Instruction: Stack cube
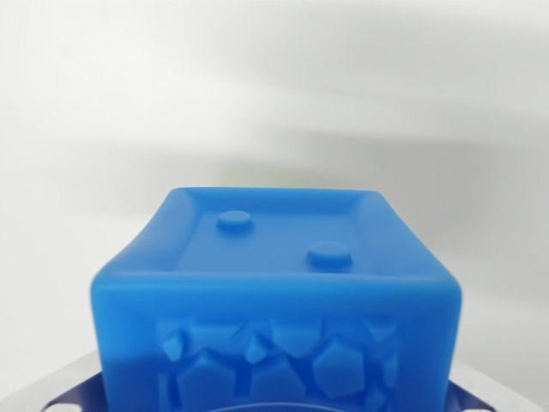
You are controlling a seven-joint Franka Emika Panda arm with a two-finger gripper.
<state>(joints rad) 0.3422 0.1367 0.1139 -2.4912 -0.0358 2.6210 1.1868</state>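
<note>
Blue cube (pixel 274 292): filling the wrist view, looking light, rigid, matte; raised dots and embossed facets aiding grip. Best taken across opposite flat sides. Hand state: cannot tell.

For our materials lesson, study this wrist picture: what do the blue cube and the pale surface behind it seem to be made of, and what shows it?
Blue cube: probably moulded plastic or soft rubbery resin, matte and slightly translucent; its edges are rounded, and it has raised round studs and embossed pebble shapes.
Pale surface: smooth and white, with soft shadows; too blurred to name a material.
</note>
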